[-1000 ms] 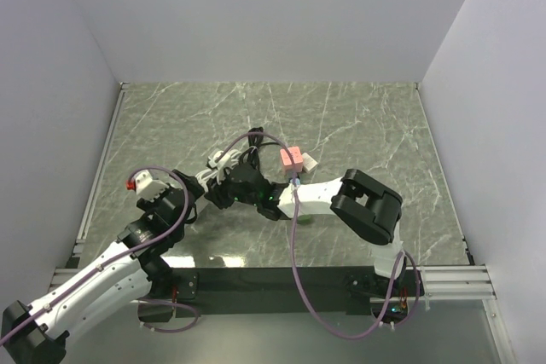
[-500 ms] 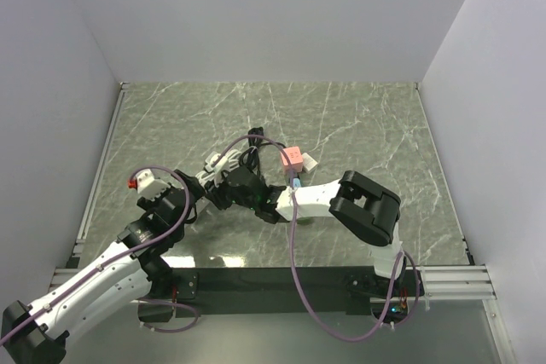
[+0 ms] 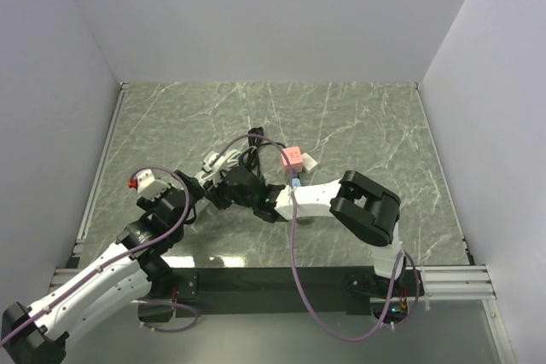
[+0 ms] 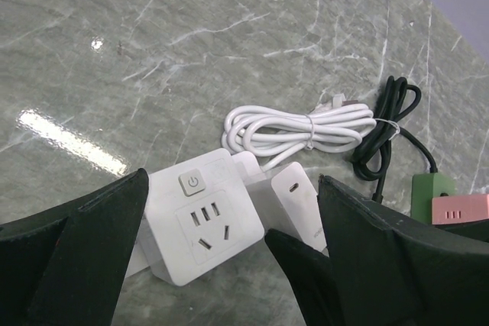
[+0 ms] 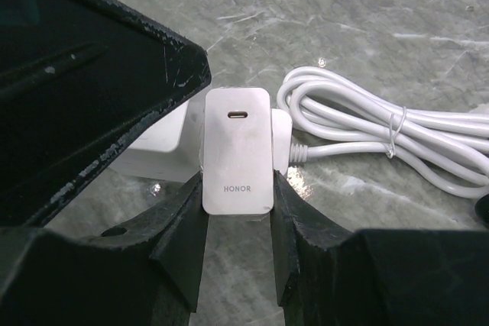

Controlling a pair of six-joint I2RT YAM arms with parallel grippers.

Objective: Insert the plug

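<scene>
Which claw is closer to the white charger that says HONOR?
Right. The right claw pinches the charger between its fingers. The left claw hangs open around the socket cube just beside it, not gripping the charger.

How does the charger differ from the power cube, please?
The charger is a flat slab; the cube is blocky. The charger's face has one port and HONOR lettering; the cube's has a power button, slots and socket holes. The right gripper clamps the charger; the cube sits on the table. Both are white.
</scene>
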